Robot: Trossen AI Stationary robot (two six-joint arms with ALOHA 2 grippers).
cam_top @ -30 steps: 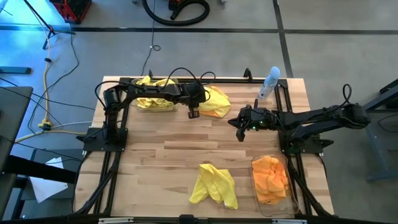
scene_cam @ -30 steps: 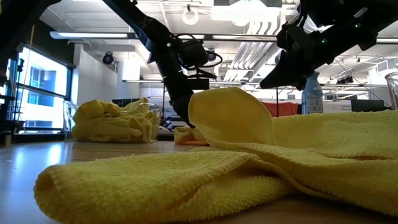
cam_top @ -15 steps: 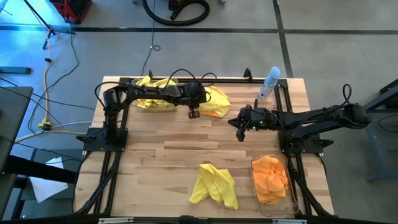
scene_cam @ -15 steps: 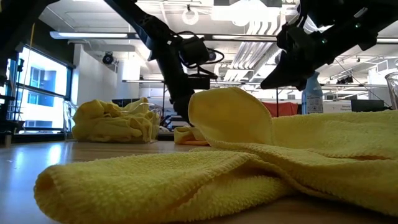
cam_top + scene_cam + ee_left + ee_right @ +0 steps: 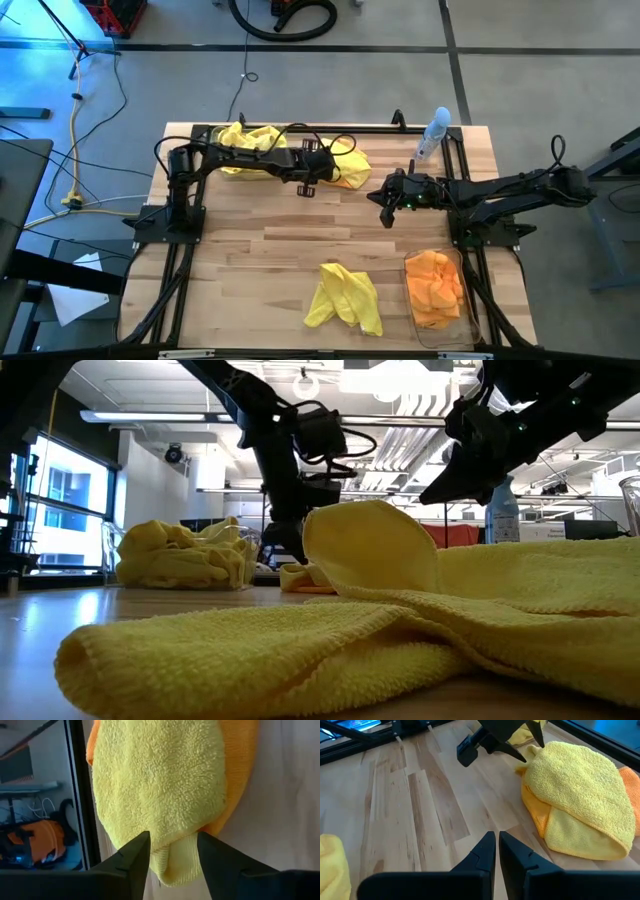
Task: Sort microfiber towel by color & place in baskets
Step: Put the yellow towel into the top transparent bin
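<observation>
Towels: I see a yellow towel lying over an orange towel at the far edge of the surface; a loose yellow one lies near the front edge.
Baskets: the far-left basket holds yellow towels; the front-right basket holds orange ones.
Left fingers: my left gripper hangs just beside the stacked pair, fingers released, straddling the yellow towel's edge.
Right fingers: my right gripper hovers mid-surface, fingers clenched on nothing.
Spray bottle: far right corner.
</observation>
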